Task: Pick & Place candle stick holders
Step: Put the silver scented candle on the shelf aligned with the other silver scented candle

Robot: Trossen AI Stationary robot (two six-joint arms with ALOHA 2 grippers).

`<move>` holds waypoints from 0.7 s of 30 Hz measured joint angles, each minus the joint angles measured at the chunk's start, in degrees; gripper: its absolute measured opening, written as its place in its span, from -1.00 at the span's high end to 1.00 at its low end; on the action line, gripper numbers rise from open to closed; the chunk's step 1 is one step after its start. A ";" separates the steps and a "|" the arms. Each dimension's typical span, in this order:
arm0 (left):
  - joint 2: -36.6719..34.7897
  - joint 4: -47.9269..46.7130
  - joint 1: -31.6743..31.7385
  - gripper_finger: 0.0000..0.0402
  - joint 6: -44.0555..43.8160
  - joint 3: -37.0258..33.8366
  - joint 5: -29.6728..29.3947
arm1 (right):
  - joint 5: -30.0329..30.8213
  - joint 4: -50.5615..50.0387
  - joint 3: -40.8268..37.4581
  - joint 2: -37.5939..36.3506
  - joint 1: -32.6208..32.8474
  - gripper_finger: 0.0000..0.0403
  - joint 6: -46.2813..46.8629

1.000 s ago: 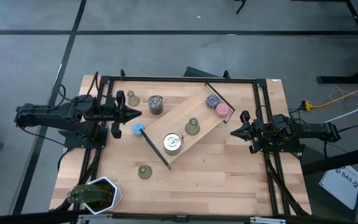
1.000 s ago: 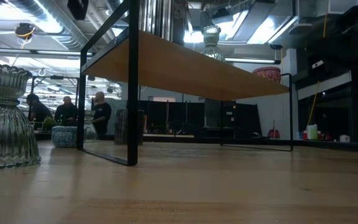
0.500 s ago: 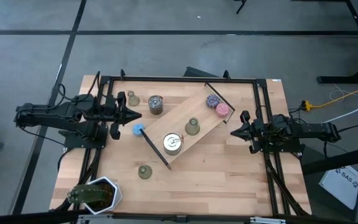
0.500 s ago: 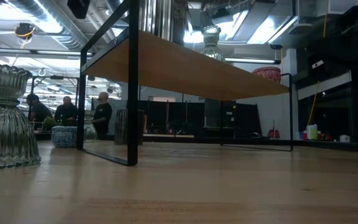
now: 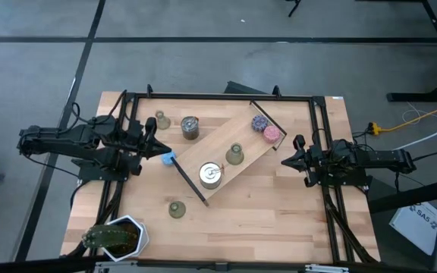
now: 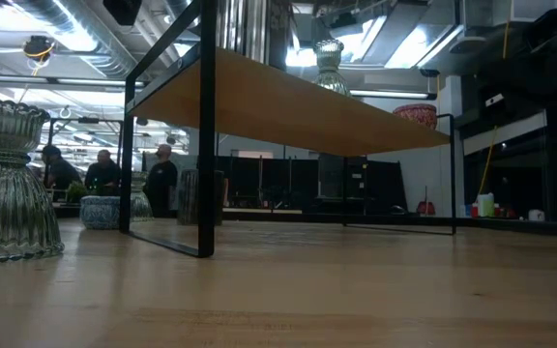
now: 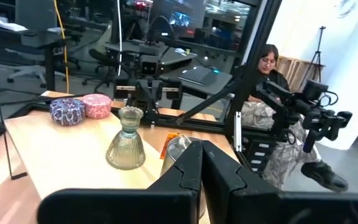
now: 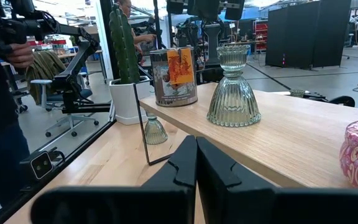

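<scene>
Left gripper (image 5: 160, 152) – fingers clenched, empty – sits at nine o'clock near the blue puck (image 5: 168, 158); right gripper (image 5: 285, 160), clenched, waits at three o'clock, ready for holders (image 5: 235, 155).

Two matte-black jointed arms are showing blocky housings and thin black cables; the left gripper (image 5: 160, 149) and right gripper (image 5: 285, 161) are showing dark angular wedge-shaped fingers (image 7: 219, 177).
</scene>
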 joint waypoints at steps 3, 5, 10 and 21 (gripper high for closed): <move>0.00 -0.05 0.02 1.00 -0.04 0.02 1.27 | 0.00 -0.01 0.00 0.00 0.02 0.95 0.00; 0.16 -2.04 0.00 0.99 0.00 1.14 1.37 | 0.00 0.01 0.00 0.00 0.01 0.95 0.00; 1.71 -7.91 0.01 0.99 2.46 6.77 0.04 | 0.00 -0.02 0.00 0.00 -0.01 0.95 0.00; 7.21 -15.79 0.31 0.99 10.32 16.19 -5.38 | 0.00 0.01 0.00 0.00 -0.01 0.95 -0.02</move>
